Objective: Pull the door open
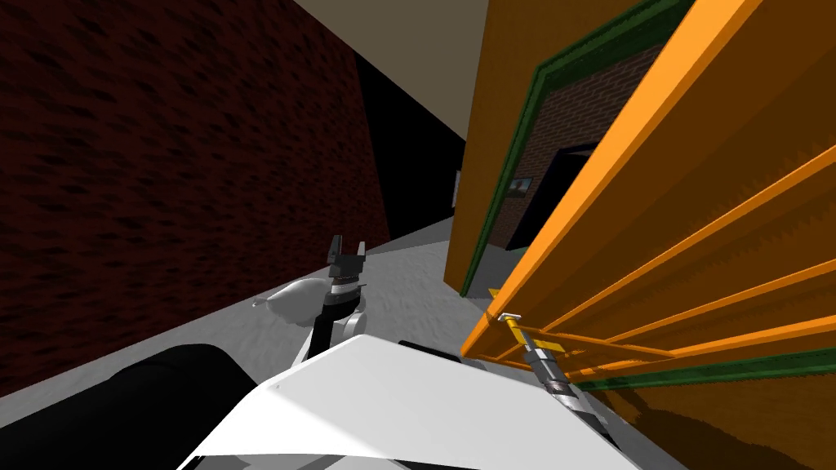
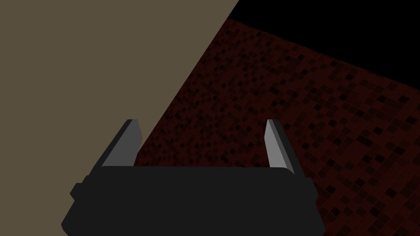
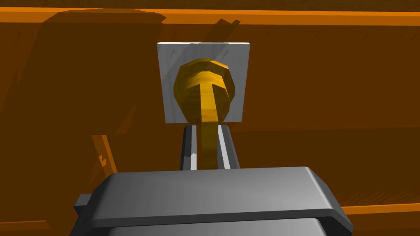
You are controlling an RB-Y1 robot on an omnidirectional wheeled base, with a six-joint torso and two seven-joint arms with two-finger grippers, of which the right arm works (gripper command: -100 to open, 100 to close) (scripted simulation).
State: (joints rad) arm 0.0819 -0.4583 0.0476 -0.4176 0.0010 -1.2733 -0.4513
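Got the right gripper (image 3: 206, 131) pinched hard on the yellow handle (image 3: 207, 102), fingers (image 3: 189, 147) squeezing its lever from both sides. Can see that handle poking out of a square grey plate (image 3: 170, 82) sitting flat on the orange door (image 3: 328, 102).

Looking down from the head: found the door close in on the right, ribbed with raised orange rails and swung well off its green frame (image 1: 522, 163). Can peek through the gap at a brick wall (image 1: 563, 106) with a black area (image 1: 563, 188) in it.

Over on the other side, got the left gripper (image 1: 347, 247) held up out front above the grey floor (image 1: 408, 269), fingers spread wide apart, well clear of the door. Also spotting a dark red wall (image 1: 163, 163) running along the left.
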